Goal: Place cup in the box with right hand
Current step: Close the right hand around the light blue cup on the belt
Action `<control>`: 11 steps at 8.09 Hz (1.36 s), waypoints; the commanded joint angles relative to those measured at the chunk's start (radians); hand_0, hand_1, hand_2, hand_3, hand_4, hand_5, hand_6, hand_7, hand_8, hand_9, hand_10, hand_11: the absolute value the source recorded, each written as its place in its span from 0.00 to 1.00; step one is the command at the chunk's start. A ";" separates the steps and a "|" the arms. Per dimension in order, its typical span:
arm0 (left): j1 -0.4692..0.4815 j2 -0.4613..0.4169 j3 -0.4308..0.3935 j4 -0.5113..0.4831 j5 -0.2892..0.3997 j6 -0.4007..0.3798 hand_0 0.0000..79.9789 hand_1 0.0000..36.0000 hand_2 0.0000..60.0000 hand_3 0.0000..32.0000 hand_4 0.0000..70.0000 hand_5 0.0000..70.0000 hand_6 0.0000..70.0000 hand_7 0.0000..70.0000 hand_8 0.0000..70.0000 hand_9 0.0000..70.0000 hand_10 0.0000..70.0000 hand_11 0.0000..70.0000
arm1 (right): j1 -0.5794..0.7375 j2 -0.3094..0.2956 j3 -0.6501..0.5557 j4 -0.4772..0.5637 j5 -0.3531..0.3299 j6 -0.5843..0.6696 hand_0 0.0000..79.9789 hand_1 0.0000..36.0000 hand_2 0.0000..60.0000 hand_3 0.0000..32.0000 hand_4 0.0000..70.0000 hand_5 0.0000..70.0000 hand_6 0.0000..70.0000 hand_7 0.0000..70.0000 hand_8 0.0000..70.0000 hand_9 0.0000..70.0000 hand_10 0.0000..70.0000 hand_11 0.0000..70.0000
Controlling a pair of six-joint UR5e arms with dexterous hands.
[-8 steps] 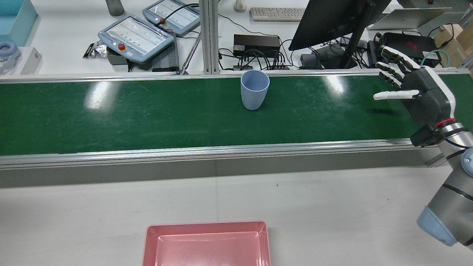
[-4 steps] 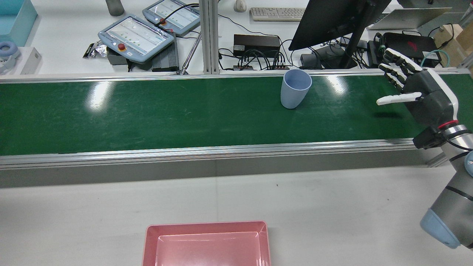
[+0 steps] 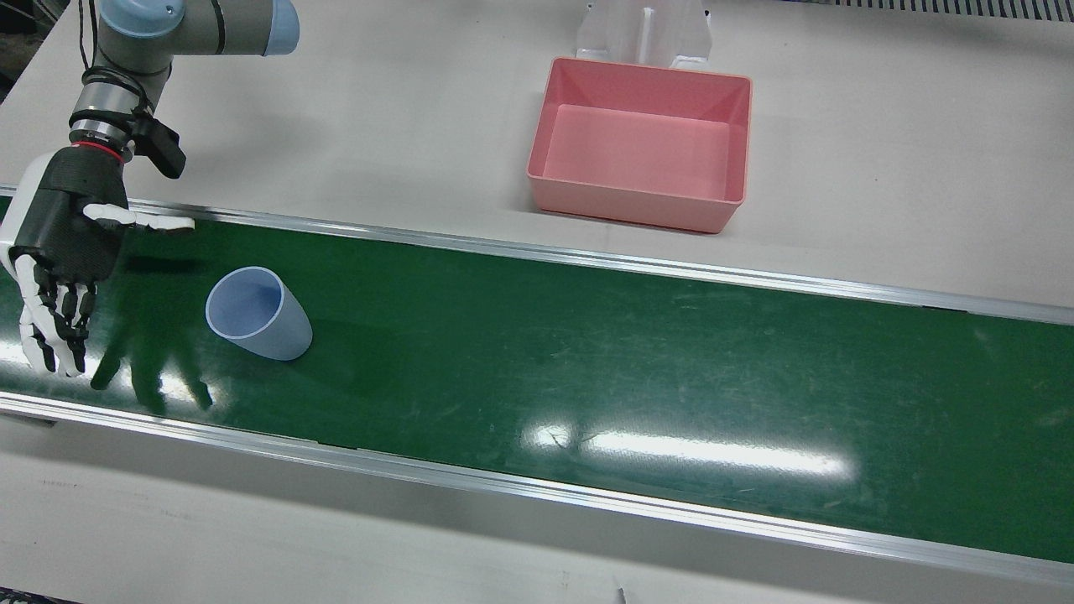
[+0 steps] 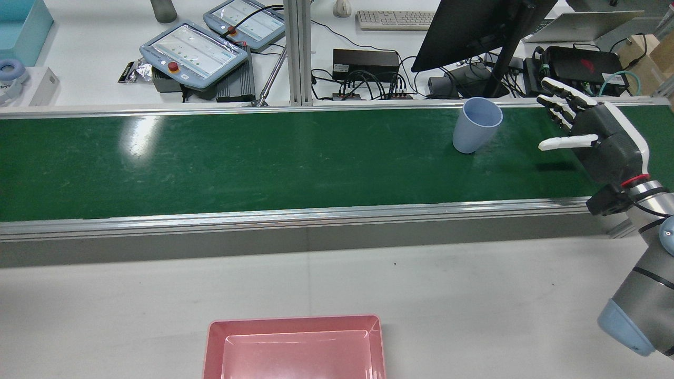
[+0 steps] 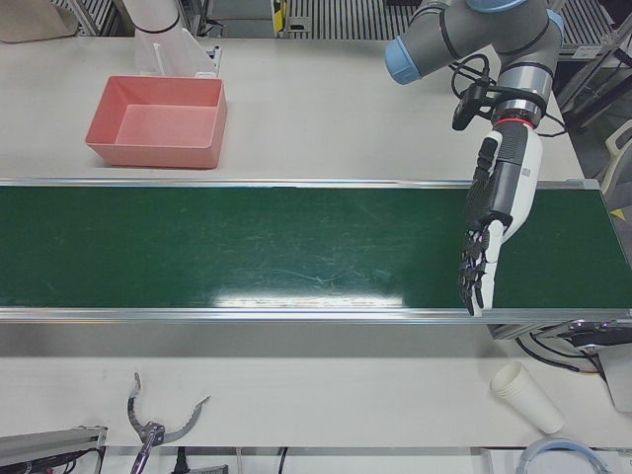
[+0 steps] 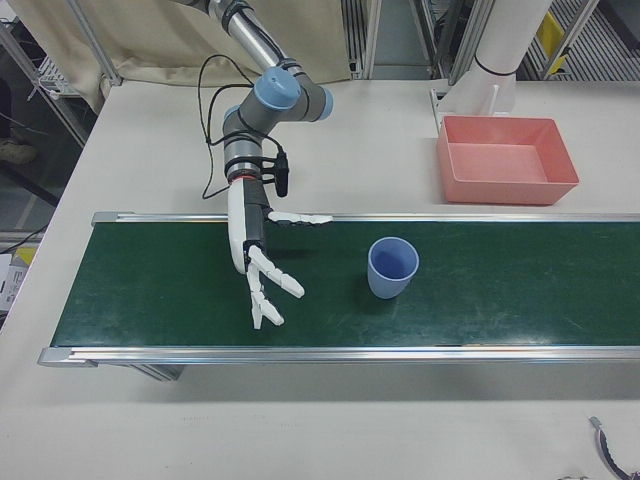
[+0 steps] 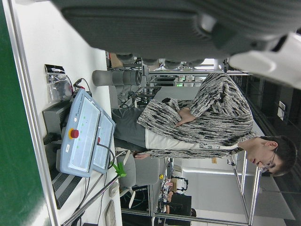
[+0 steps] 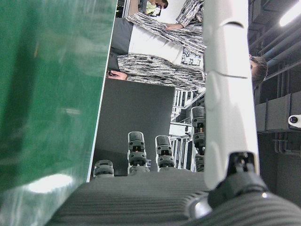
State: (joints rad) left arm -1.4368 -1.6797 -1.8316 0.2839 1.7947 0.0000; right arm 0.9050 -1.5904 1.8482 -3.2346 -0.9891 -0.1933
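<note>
A long green conveyor belt (image 4: pixel 237 158) with aluminium side rails crosses a pale grey table (image 4: pixel 474 295), and past the belt's far rail in the rear view lies a cluttered desk with two teach pendants (image 4: pixel 194 51), a keyboard (image 4: pixel 395 19) and a dark monitor (image 4: pixel 474 26).

Going left to right in the rear view, the belt's left stretch is bare apart from a light glare. At the bottom centre, on the table on the robot's side of the belt, sits the pink box (image 4: pixel 295 347), empty and open-topped. Further right, the blue cup (image 4: pixel 476 125) stands upright on the belt, close to the far rail, mouth up. Just to its right, apart from it and not touching, the right hand (image 4: pixel 595 137) hovers over the belt with its fingers (image 4: pixel 561 102) spread and extended and the thumb (image 4: pixel 566 141) pointing toward the cup; it holds nothing.

In the right-front view the same hand (image 6: pixel 255 260) hangs palm-side toward the cup (image 6: pixel 392 267), with a clear gap of belt between them.

In the left-front view the left hand (image 5: pixel 494 222) is poised above the belt's other end, fingers straight and slightly apart, empty, well away from the box (image 5: pixel 158 123). A white paper cup (image 5: pixel 528 395) lies on the table near that end.
</note>
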 commanded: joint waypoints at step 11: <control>0.000 0.000 0.000 0.000 0.000 0.000 0.00 0.00 0.00 0.00 0.00 0.00 0.00 0.00 0.00 0.00 0.00 0.00 | 0.107 -0.066 0.083 -0.131 0.006 -0.034 0.99 1.00 1.00 0.00 1.00 0.43 0.82 1.00 1.00 1.00 1.00 1.00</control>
State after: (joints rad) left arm -1.4372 -1.6797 -1.8326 0.2842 1.7947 0.0000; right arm 0.9827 -1.6330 1.8911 -3.3607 -0.9760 -0.2252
